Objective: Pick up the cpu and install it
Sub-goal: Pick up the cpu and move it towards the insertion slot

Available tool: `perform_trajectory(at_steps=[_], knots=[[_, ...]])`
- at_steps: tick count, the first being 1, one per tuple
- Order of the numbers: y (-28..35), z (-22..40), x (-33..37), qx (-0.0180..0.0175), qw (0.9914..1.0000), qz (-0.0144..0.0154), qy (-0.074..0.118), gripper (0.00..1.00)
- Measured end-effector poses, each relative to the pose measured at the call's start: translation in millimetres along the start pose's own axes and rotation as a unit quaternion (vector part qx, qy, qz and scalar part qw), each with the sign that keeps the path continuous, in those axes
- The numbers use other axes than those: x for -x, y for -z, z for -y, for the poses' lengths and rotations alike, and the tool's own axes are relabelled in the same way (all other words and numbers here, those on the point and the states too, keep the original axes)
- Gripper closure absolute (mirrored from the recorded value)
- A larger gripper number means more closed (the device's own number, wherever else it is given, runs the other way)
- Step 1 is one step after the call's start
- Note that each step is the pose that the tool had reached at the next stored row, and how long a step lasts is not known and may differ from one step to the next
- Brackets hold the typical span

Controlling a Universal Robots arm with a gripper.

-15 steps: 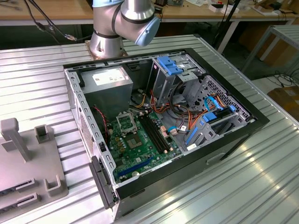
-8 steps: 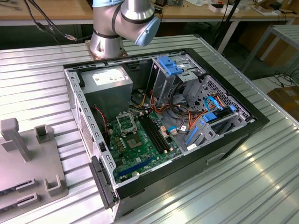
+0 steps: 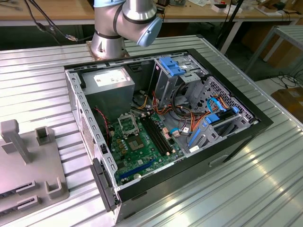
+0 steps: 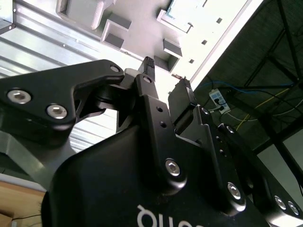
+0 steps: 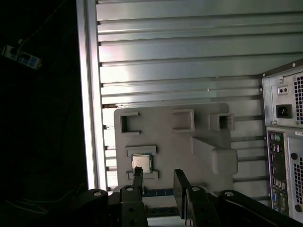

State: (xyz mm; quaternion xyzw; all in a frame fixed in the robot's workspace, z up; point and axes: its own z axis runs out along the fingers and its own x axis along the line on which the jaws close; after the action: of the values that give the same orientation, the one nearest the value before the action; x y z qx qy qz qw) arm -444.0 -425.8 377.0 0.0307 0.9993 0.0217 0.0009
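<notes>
**Gripper [image 5: 158,174].** In both wrist views the two black fingers [image 5: 180,187] stand moderately apart with nothing between them.

**Task part.** The cpu [image 5: 142,162] lies flat, metal face up, in a recess of the grey fixture plate [image 5: 194,137], bracketed by two raised ledges. One fingertip overlaps the nearer ledge just beside the cpu. The fingers are well above the plate and not in contact with it.

**Surroundings.** The plate rests on the ribbed metal bench [image 5: 180,56].
- In the exterior view the plate is at 8 o'clock from the open computer case [image 3: 189,172] and is cut off by the frame edge.
- The arm [image 3: 128,19], with its base at 12 o'clock from the case, is cropped above its first joints.
- Inside the case, the silver metal-framed socket [image 3: 127,124] sits at 11 o'clock on the green motherboard [image 3: 144,153]. Its interior is hard to make out.
</notes>
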Motion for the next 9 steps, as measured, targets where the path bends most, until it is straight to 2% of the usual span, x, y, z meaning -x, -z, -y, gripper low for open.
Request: perform_trajectory(at_steps=[3, 5, 9], knots=[[-0.5, 0.0, 0.0, -0.0002, 0.99984, -0.0007, 0.018, 0.60], [-1.7, 0.0, 0.0, -0.0005, 0.99910, -0.0019, 0.042, 0.60], [-5.4, 0.3, -1.9, -0.0006, 0.99816, -0.0041, 0.061, 0.60]])
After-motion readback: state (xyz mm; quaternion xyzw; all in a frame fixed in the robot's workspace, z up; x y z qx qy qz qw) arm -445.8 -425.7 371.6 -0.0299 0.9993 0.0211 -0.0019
